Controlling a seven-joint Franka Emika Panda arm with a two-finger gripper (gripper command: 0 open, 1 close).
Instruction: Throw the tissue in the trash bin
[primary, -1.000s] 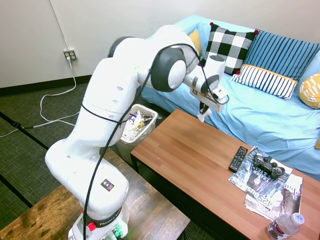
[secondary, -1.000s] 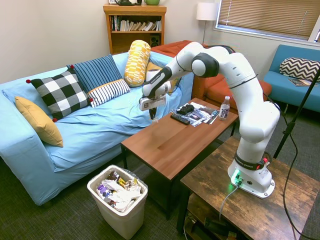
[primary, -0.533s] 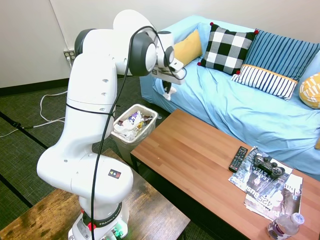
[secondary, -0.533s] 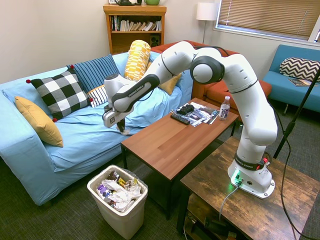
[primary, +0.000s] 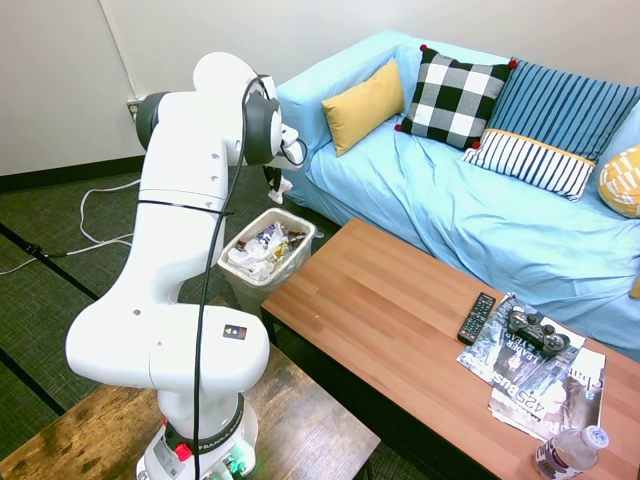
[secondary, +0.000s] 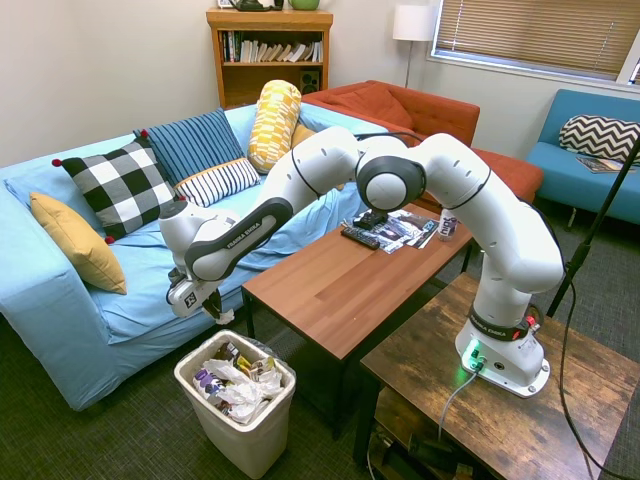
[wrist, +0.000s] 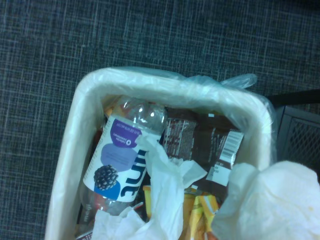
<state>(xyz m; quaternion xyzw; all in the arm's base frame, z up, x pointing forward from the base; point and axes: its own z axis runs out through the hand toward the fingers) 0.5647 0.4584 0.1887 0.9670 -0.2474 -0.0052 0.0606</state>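
Note:
My gripper (primary: 274, 181) hangs just above the trash bin (primary: 303, 226), shut on the tissue (primary: 284, 185), a small white wad dangling from the fingertips. From the other side the gripper (secondary: 212, 311) and tissue (secondary: 224, 318) sit over the sofa-side rim of the off-white bin (secondary: 245, 445). The wrist view looks straight down into the lined bin (wrist: 165, 82), which holds a bottle, wrappers and crumpled paper, with the tissue (wrist: 275, 200) at the lower right.
A wooden coffee table (primary: 390, 300) stands beside the bin with a black remote (primary: 476, 318), magazines (primary: 540, 375), a game controller (primary: 537, 330) and a water bottle (primary: 570, 452) on it. A blue sofa (secondary: 180, 250) with pillows lies behind.
The arm swung from over the table's sofa-side edge, past its corner, to just above the trash bin, carrying the tissue along.

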